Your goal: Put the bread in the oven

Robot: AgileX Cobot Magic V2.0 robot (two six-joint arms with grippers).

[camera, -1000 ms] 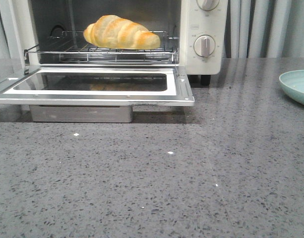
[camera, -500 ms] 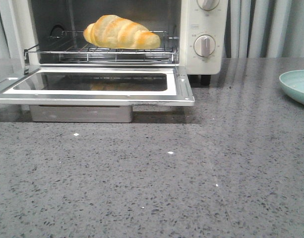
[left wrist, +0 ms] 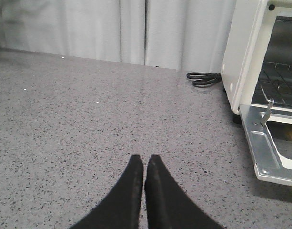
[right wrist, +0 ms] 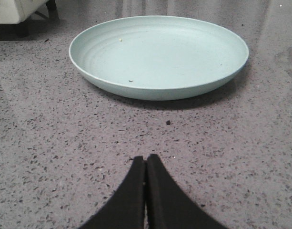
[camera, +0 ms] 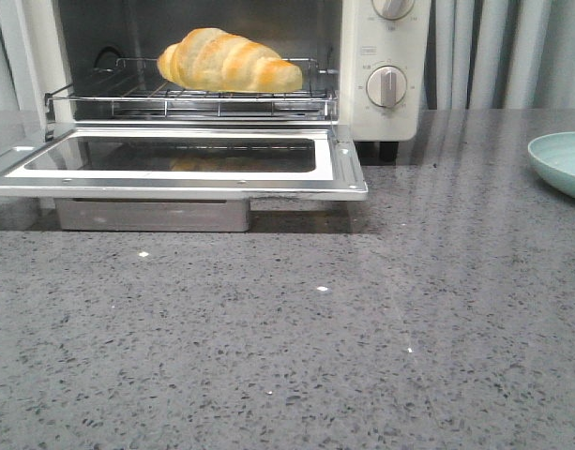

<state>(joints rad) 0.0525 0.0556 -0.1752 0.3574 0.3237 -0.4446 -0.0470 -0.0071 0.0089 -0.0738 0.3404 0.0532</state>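
One bread we see on wire rack inside oven, door dropped flat over grey desk. Oven top cut off by frame; upper knob half out of view. Our left gripper pressed together, nothing between, low over desk beside oven's side; black cable coiled behind. Our right gripper likewise closed, empty, facing pale green plate. In front view we catch only plate's edge.
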